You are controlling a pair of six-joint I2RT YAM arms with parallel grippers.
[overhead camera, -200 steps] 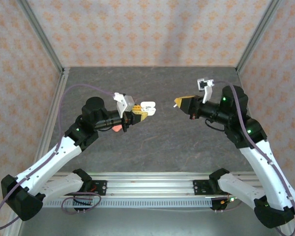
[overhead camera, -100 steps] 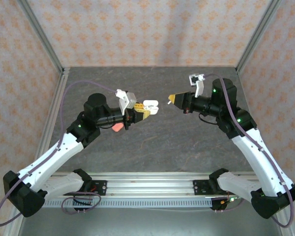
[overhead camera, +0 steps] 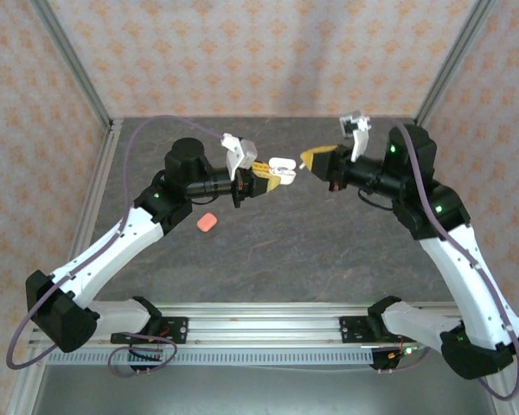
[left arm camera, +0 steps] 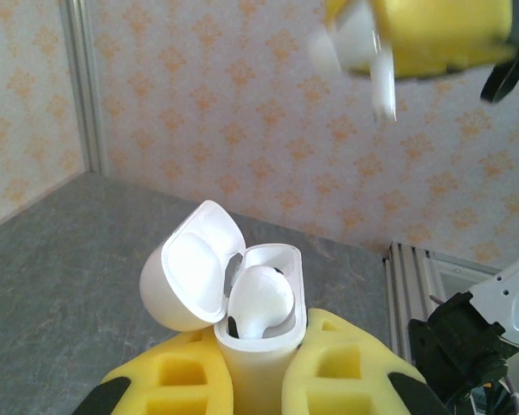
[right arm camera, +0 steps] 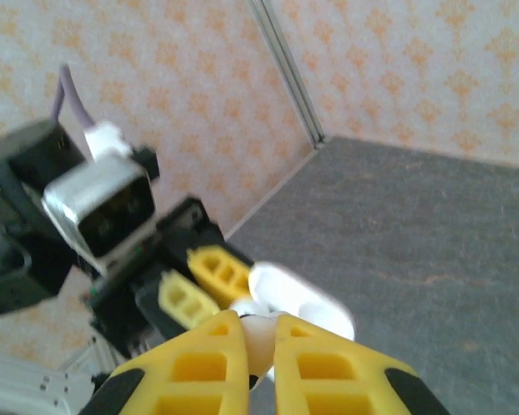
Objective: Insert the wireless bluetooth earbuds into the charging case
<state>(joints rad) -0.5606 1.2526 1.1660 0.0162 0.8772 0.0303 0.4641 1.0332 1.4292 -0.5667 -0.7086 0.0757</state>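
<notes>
My right gripper (overhead camera: 310, 158) pinches a white earbud (left arm camera: 363, 47), stem pointing toward the open mouth of the charging case (left arm camera: 251, 363) clamped in my left gripper (overhead camera: 268, 177), near it, slightly off-line.

The charging case (left arm camera: 253, 367) is white and pebble-like; it stands upright off the tabletop, pinched at its base by the left tool (overhead camera: 277, 175); its lid hangs open toward 10 o'clock; a seated earbud (left arm camera: 261, 298), white and glossy, sits in the right well; a free earbud (left arm camera: 363, 52), white and blurred, sits at 1 o'clock of the case, stem down, gripped by the right tool (right arm camera: 258, 322).
</notes>
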